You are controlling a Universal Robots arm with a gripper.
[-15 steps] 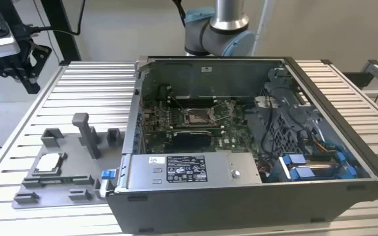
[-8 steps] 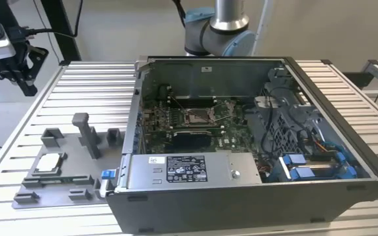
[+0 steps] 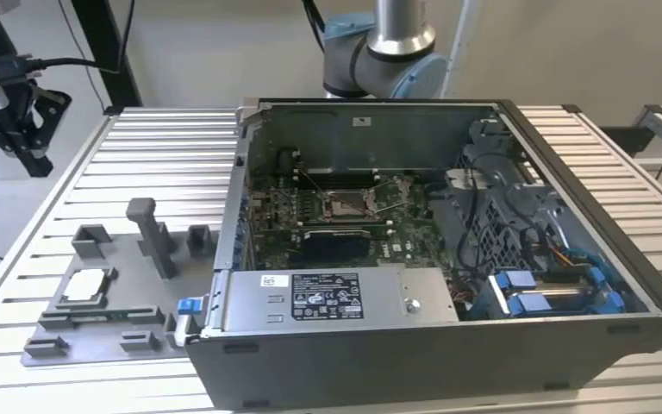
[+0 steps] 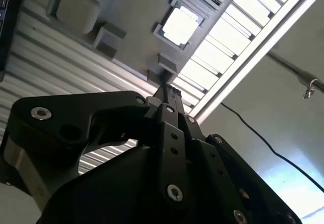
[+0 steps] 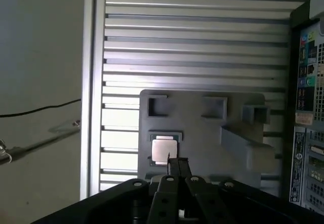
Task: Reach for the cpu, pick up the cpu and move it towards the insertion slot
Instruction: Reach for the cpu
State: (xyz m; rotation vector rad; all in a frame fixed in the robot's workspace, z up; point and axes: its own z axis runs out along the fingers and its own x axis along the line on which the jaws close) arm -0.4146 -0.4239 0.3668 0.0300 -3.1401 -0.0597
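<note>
The cpu [image 3: 87,285] is a small silvery square lying flat in a recess of the grey fixture plate [image 3: 113,323], at the exterior view's left beside the open computer case. In both wrist views it shines pale, cpu [image 5: 164,147] and cpu [image 4: 179,26]. My gripper [image 3: 34,159] hangs high at the exterior view's far left, well above and apart from the plate. Its thin black fingers [image 5: 177,166] stand together, shut on nothing, with the gripper [image 4: 166,88] pointing down towards the plate. The insertion slot [image 3: 348,204] is a square metal-framed socket on the green motherboard inside the case.
Grey blocks and an upright post [image 3: 153,237] rise from the fixture plate near the cpu. The case [image 3: 423,345] has tall walls around the motherboard, with cables and blue parts on its right side. The ribbed metal table [image 3: 159,155] stretches behind the plate.
</note>
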